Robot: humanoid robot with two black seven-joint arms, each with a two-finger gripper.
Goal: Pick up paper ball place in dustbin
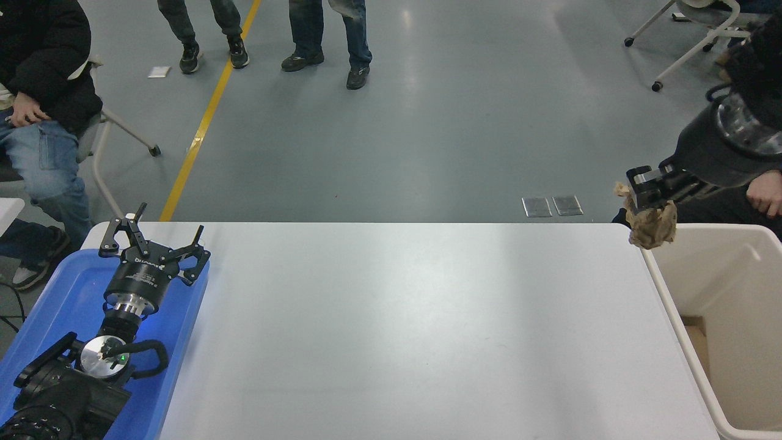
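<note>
My right gripper [646, 190] is shut on the tan-brown paper ball [655, 226] and holds it high in the air, over the table's far right corner and the near rim of the dustbin. The ball hangs below the fingertips. The dustbin [675, 305], a large beige bin with a thick rim, stands beside the table's right edge; its inside looks empty apart from a brown patch low down. My left gripper [153, 239] is open and parked over the blue tray at the lower left.
The flat blue tray [55, 305] lies at the table's left edge under my left arm. A seated person's hand [767, 192] rests just behind the dustbin at the right. Another person sits at the far left; others stand beyond the table.
</note>
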